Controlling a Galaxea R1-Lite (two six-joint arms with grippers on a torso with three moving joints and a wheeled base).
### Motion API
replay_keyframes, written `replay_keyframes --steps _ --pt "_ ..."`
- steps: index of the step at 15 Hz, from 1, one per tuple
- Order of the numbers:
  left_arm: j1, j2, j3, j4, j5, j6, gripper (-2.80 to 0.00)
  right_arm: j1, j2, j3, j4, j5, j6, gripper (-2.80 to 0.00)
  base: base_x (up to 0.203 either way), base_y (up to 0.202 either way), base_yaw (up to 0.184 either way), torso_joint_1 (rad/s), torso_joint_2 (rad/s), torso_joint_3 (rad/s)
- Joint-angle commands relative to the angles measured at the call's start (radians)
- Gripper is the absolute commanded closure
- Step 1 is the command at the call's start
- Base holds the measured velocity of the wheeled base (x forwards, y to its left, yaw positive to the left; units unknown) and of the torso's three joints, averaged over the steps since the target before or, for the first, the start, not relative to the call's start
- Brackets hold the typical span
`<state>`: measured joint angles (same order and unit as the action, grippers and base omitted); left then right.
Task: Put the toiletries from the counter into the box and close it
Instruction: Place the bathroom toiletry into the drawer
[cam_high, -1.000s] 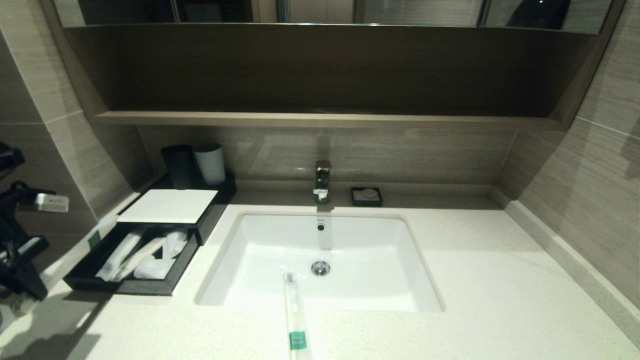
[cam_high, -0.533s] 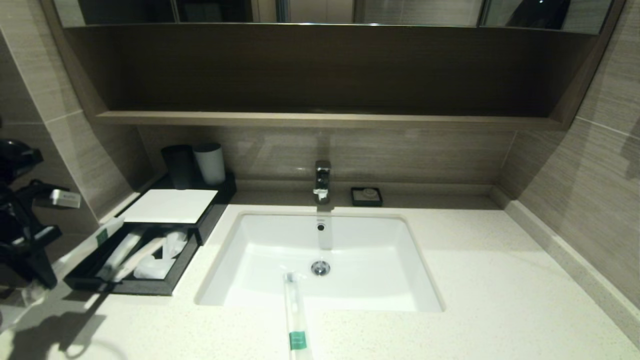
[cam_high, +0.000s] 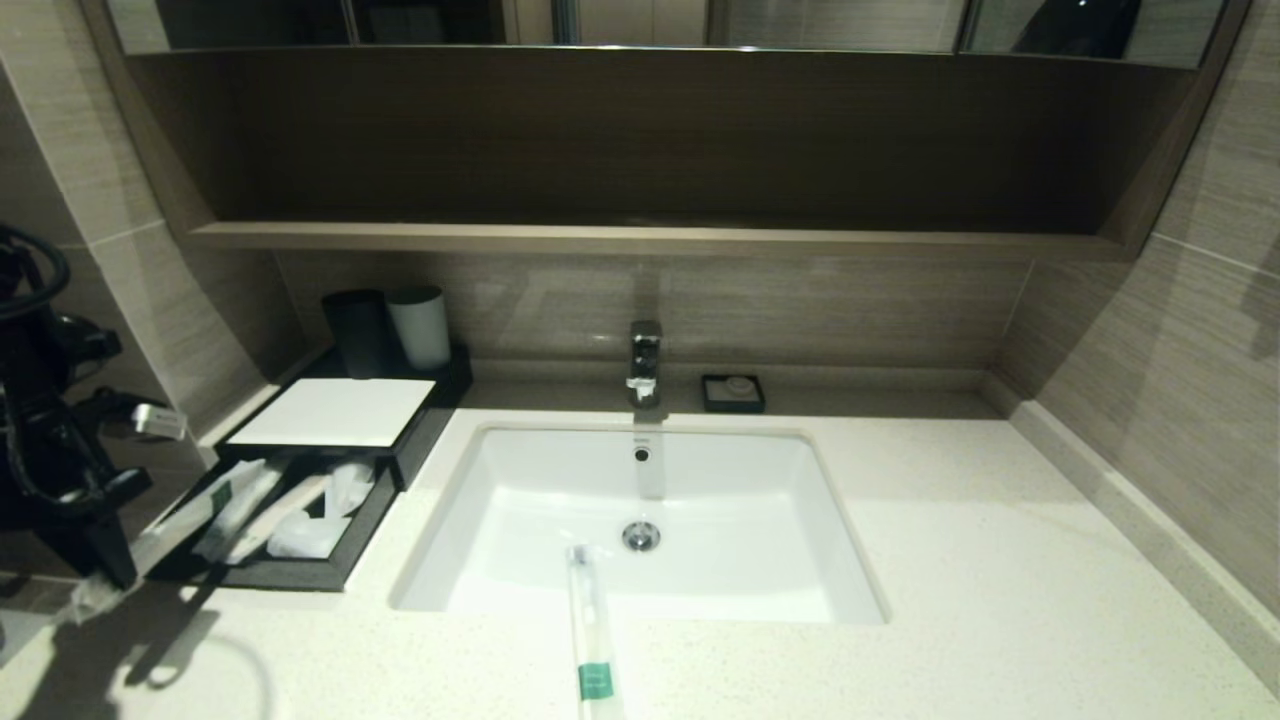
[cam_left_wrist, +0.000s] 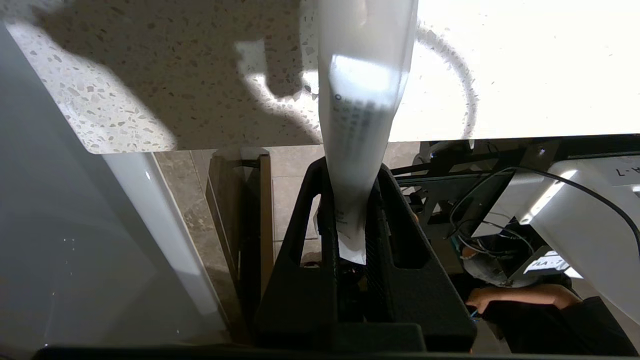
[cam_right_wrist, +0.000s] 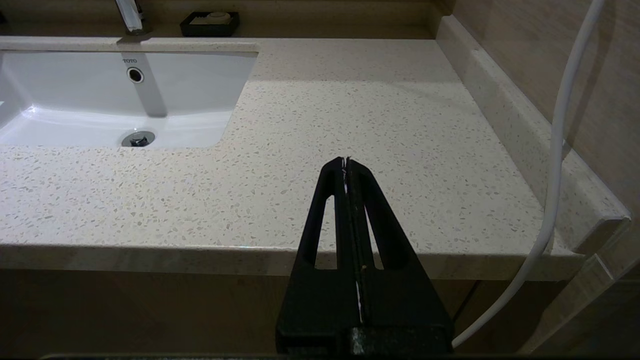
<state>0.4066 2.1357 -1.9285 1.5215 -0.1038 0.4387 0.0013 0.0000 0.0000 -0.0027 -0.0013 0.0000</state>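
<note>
My right tool (cam_right_wrist: 346, 165) is pressed shut on nothing at the surface's (cam_high: 1000, 560) front edge. A wrapped stick (cam_high: 592, 640) overhangs the sink (cam_high: 740, 560). My left tool (cam_left_wrist: 350, 200) grips a second wrapped stick (cam_high: 185, 515) beside the box's (cam_high: 335, 410) open drawer (cam_high: 290, 573), where more wrapped items lie.

Box (cam_high: 300, 470) left of sink (cam_high: 640, 520); soap dish (cam_high: 733, 393) behind sink.
</note>
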Motion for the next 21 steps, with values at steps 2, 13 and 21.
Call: replay_keyframes --steps 2,13,21 --pt "-0.003 0.018 0.0 0.009 -0.004 0.001 0.0 0.0 0.0 0.002 0.0 0.0 0.0 0.0 0.0 0.0 0.0 0.0 0.0 0.0" --pt "-0.014 0.059 0.0 0.009 -0.007 -0.005 0.0 0.0 -0.001 0.002 0.0 0.0 0.0 0.0 0.0 0.0 0.0 0.0 0.0 0.0" --pt "-0.037 0.064 -0.001 -0.061 -0.005 -0.008 0.0 0.0 -0.001 0.002 0.0 0.0 0.0 0.0 0.0 0.0 0.0 0.0 0.0 0.0"
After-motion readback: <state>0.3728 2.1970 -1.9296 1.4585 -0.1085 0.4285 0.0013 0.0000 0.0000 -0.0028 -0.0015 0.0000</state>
